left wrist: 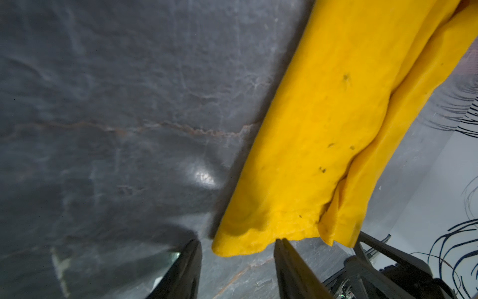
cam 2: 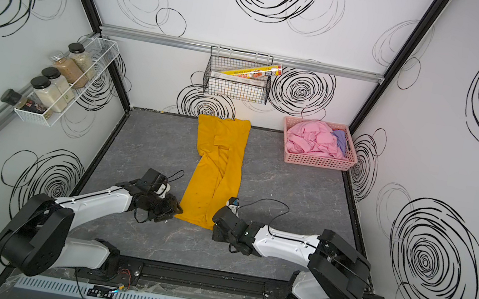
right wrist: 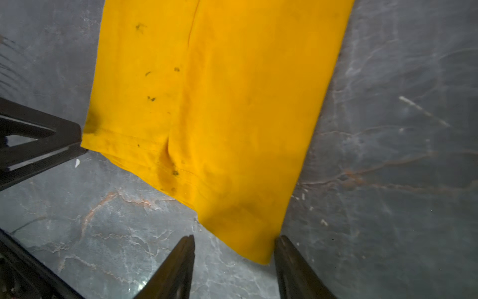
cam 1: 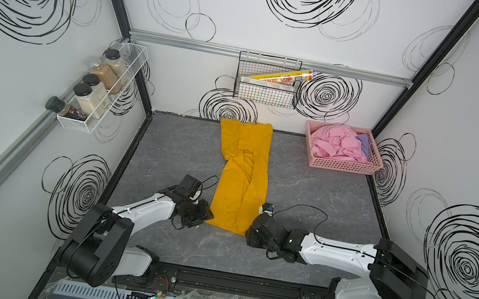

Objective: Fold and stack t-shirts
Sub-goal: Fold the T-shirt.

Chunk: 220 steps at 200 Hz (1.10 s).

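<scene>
Mustard-yellow cotton t-shirt (cam 1: 241, 177) folded long, flat on middle of grey marbled tabletop (cam 1: 306, 194), left gripper (left wrist: 237, 240) and right gripper (right wrist: 235, 236) at its near hem corners, jaws of both apart, light pink t-shirt (cam 1: 335, 141) in pink perforated plastic basket (cam 1: 343, 167), far right corner.

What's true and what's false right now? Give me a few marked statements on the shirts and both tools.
1. The yellow t-shirt lies as a long narrow strip on the table. True.
2. The left tool is clamped shut on the hem. False: its jaws stand apart around a near hem corner.
3. The pink t-shirt sits in the pink basket. True.
4. The right tool hangs over the basket. False: it is at the yellow t-shirt's other near hem corner, jaws apart.
5. The purple t-shirt is spread out on the table. False: it is bunched in the basket beside the pink one.
</scene>
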Each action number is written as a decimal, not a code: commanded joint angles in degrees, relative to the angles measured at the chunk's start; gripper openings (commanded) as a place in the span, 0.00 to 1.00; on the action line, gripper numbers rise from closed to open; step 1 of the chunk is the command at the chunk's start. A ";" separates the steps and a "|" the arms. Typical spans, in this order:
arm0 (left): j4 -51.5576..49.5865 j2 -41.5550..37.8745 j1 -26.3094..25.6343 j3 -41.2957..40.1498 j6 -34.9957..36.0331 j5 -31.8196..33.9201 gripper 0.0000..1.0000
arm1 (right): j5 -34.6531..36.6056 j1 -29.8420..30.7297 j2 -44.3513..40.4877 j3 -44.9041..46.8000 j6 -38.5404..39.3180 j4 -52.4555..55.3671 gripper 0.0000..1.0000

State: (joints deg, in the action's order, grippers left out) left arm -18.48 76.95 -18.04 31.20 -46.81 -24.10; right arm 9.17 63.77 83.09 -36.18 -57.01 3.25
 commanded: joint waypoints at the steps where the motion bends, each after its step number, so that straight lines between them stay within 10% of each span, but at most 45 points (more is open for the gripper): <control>1: -6.13 3.29 -0.63 -1.95 -0.32 2.36 0.53 | -0.88 -0.52 1.38 -0.77 -0.88 -3.64 0.54; 119: -6.28 7.16 -0.58 -0.15 2.51 2.95 0.51 | 1.74 -1.45 4.22 -6.84 -4.89 15.78 0.48; 220: -6.83 7.64 -0.50 0.18 3.21 2.65 0.47 | -1.09 -2.06 9.49 -3.56 -4.80 4.47 0.46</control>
State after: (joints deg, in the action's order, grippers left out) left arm -20.21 81.23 -18.11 34.39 -44.75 -25.69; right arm 9.45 62.24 88.53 -40.36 -62.33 8.32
